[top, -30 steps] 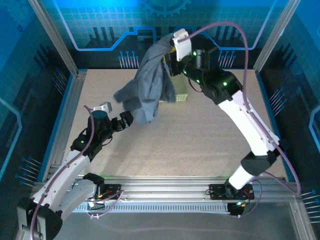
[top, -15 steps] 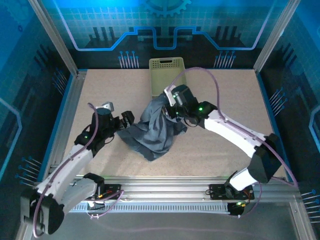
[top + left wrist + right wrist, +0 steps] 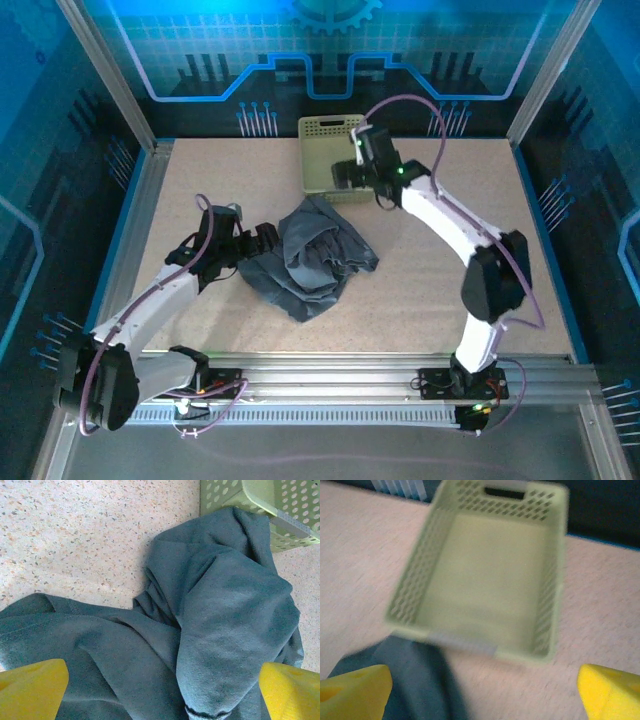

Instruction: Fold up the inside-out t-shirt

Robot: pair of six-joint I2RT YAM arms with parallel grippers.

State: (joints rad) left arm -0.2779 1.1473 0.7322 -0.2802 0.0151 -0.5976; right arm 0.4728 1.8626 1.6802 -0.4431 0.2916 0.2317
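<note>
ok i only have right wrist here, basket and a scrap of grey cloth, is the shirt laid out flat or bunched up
observer: Bunched. The t-shirt lies in a crumpled heap on the table, on the near side of the basket.
operator: where's the left arm
observer: The left gripper is at the heap's left edge, jaws wide open over the fabric and gripping nothing.
operator: is the shirt clear of the basket
observer: No. In the left wrist view one fold lies up against the basket's near wall.
</note>
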